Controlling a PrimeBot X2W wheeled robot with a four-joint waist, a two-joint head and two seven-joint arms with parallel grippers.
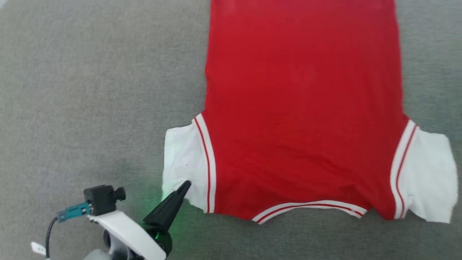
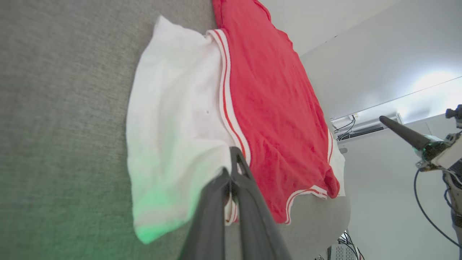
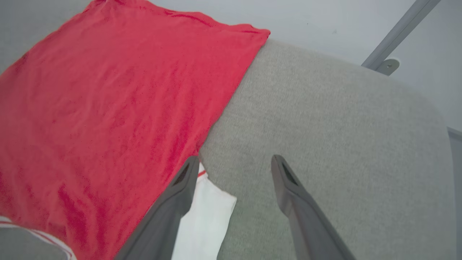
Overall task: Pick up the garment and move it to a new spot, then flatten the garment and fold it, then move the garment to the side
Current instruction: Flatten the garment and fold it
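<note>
Likely a robotics lab: plain white walls (image 2: 361, 54), loose cables (image 2: 343, 134) by a wall-mounted unit (image 2: 364, 124), a metal strut (image 3: 400, 34), and a grey fabric-covered table (image 3: 325, 108) with rounded corners.

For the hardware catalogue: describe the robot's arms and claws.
Left claw: long tapered black fingers, white forearm shell, green light at base, black camera block with teal plug and black cable. Right claw: matching dark tapered fingers, slotted tips.

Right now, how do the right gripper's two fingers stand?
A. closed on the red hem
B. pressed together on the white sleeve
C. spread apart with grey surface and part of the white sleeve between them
C: the right wrist view shows the right gripper with fingers wide apart, grey surface and part of the white sleeve between them, beside the red jersey.
</note>
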